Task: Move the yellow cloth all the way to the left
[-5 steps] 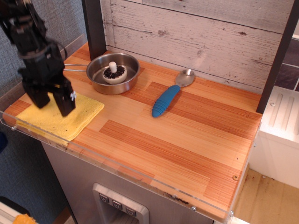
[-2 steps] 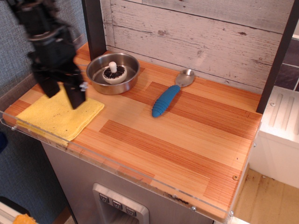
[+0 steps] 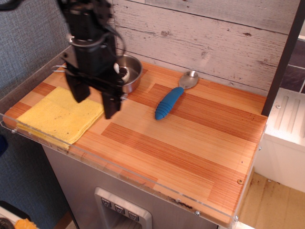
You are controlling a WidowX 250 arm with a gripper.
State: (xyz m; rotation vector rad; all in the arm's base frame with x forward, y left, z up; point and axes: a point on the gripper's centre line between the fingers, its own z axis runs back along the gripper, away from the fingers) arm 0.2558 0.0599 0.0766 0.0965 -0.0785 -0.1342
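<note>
The yellow cloth [image 3: 58,115] is lying flat at the far left end of the wooden surface [image 3: 190,138], its front-left edge sitting right along the clear plastic rim [image 3: 95,162], dark specks showing on it. Just to the right of the cloth's right edge, the black claw [image 3: 96,96] is hanging above the surface with its two fingers [image 3: 111,105] spread wide apart and pointing down, gripping nothing; one finger is hanging over the cloth's upper right part, the other just past the cloth's right corner. The fingertips are not touching anything. Behind the cloth, to its upper right, a steel bowl [image 3: 132,72] is sitting by the whitewashed plank wall [image 3: 200,38], mostly blocked by the arm; something white and dark is showing inside it but is too hidden to name. Well to the right of the cloth, a spoon with a blue ribbed handle [image 3: 167,103] is lying diagonally, its metal head pointing toward the wall.
</note>
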